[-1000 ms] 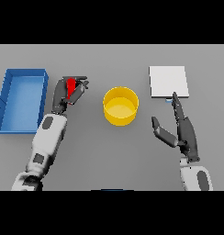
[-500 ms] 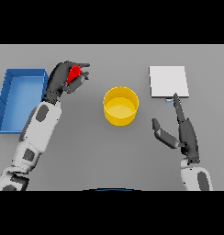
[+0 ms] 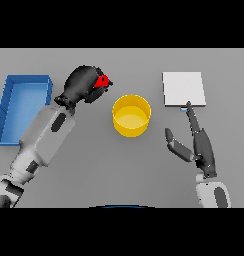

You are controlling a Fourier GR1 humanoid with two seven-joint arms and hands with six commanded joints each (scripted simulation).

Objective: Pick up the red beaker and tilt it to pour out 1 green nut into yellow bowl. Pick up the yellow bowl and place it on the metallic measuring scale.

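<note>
My left hand [image 3: 83, 84] is curled round the red beaker [image 3: 100, 81], which it holds raised above the table, left of the yellow bowl [image 3: 131, 115]. Only a small red part of the beaker shows past the fingers, pointing toward the bowl. The bowl stands upright at the table's middle; I cannot make out anything inside it. The metallic measuring scale [image 3: 183, 88], a pale square plate, lies at the back right. My right hand [image 3: 199, 145] stands open just in front of the scale, fingers straight and thumb spread, touching nothing.
A blue tray [image 3: 20, 106] with raised walls lies at the left edge, beside my left forearm. A small blue mark shows at the scale's front edge.
My left hand has lifted the red beaker up and carried it rightward toward the bowl, the arm now stretched further. The right hand, bowl and scale have stayed in place.
</note>
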